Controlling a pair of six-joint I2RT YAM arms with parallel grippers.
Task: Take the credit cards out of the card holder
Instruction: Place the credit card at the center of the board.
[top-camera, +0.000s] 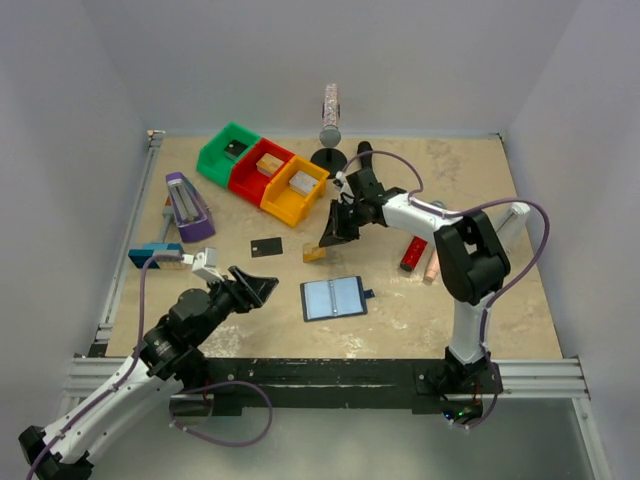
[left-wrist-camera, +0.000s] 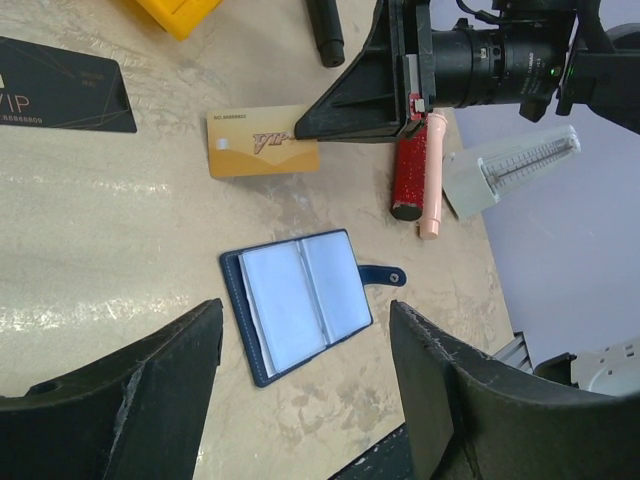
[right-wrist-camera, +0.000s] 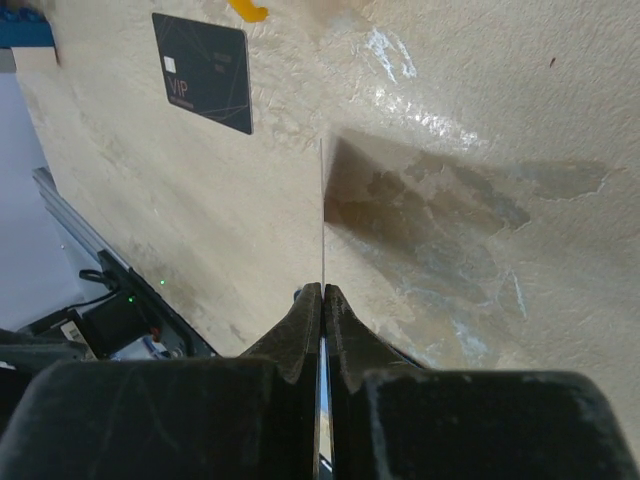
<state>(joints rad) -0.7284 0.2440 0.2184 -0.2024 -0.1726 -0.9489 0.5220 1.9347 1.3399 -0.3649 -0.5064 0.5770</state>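
The left jaws hang over the counter (top-camera: 480, 290) at its 7 o'clock, spread wide and empty. At their 12 o'clock the black card (top-camera: 266, 246) lies flat. Near its 3 o'clock, the right jaws are pinched tight on the tan-gold card (top-camera: 314, 252), holding it tilted. At that card's 5 o'clock the card holder (top-camera: 333, 298) lies open, pockets up, its snap tab pointing to 3 o'clock.
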